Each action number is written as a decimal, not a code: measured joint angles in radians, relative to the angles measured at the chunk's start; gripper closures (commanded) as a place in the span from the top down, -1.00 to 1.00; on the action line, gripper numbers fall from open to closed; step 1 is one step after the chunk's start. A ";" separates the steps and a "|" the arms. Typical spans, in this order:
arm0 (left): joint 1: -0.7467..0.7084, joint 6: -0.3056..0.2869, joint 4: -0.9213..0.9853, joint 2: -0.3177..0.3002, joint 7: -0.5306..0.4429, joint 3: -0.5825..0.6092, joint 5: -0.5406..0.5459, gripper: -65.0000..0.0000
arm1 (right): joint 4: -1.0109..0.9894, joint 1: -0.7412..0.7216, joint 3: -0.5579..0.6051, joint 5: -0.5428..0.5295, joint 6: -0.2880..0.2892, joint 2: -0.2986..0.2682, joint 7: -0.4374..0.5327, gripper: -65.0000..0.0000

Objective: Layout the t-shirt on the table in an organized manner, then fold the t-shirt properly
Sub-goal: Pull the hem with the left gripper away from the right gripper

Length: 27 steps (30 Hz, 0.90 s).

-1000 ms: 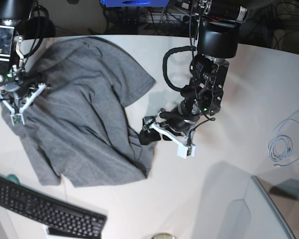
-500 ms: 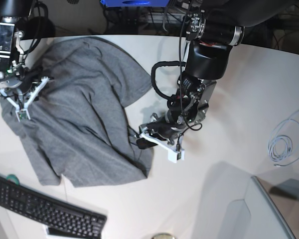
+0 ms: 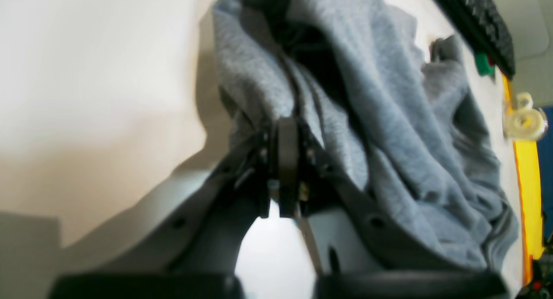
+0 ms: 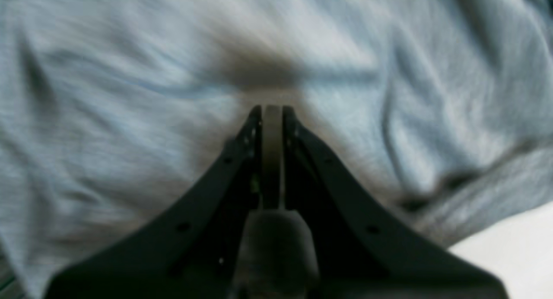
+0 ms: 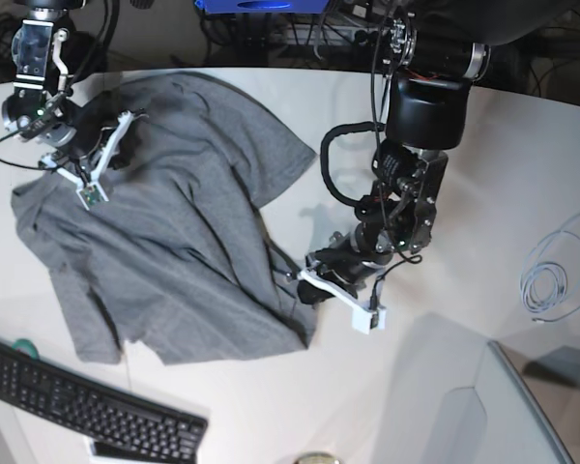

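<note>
Judging from the base view, the laying-out has only begun: the t-shirt (image 5: pixel 164 242) lies rumpled across the left half of the frame on the white surface (image 5: pixel 483 193), with a ridge running diagonally through its middle, one sleeve jutting toward the upper centre and the lower hem near the keyboard (image 5: pixel 87 411) at the lower left. No fold has been made. The left gripper (image 5: pixel 314 280), at centre frame, sits at the shirt's right-hand lower edge with its fingers closed, and the cloth there looks drawn toward it. The right gripper (image 5: pixel 101 159), at the upper left, rests over the shirt's upper part, fingers together. A coiled cable (image 5: pixel 546 280) lies well apart at the right edge.

In the left wrist view, the left gripper (image 3: pixel 287 130) has its fingers clenched on a bunched edge of the t-shirt (image 3: pixel 389 117), which rises in folds toward the upper right; bare surface (image 3: pixel 86 74) fills the left.

In the right wrist view, the right gripper (image 4: pixel 272 113) shows its fingers pressed shut against the t-shirt (image 4: pixel 129 96), which fills nearly the whole frame; the picture is blurred, so whether cloth is actually pinched I cannot tell.

What is left, as I judge it: spreading the shirt flat with sleeves out, then all the folding.
</note>
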<state>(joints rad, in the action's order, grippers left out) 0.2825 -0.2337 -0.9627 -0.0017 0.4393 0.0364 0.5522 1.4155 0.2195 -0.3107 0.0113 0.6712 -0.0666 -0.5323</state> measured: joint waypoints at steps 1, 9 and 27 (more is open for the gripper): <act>-0.012 -0.001 -0.048 -0.022 0.026 0.001 0.007 -1.00 | -0.050 -0.021 -0.003 -0.003 -0.004 -0.002 0.017 -0.96; -0.098 0.077 -0.316 -0.226 0.135 0.013 0.003 -1.00 | -0.222 -0.125 -0.008 -0.063 0.018 -0.094 0.077 -0.96; -0.320 0.069 -0.658 -0.532 0.242 0.018 -0.332 -1.00 | -0.315 -0.257 0.002 -0.003 -0.060 -0.177 0.009 -0.97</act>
<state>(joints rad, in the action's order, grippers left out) -0.0380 -0.1650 -1.6207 -0.5339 0.6815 0.0540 0.2203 1.1004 -0.0380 -0.3084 0.0082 0.6117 -0.2436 -0.5236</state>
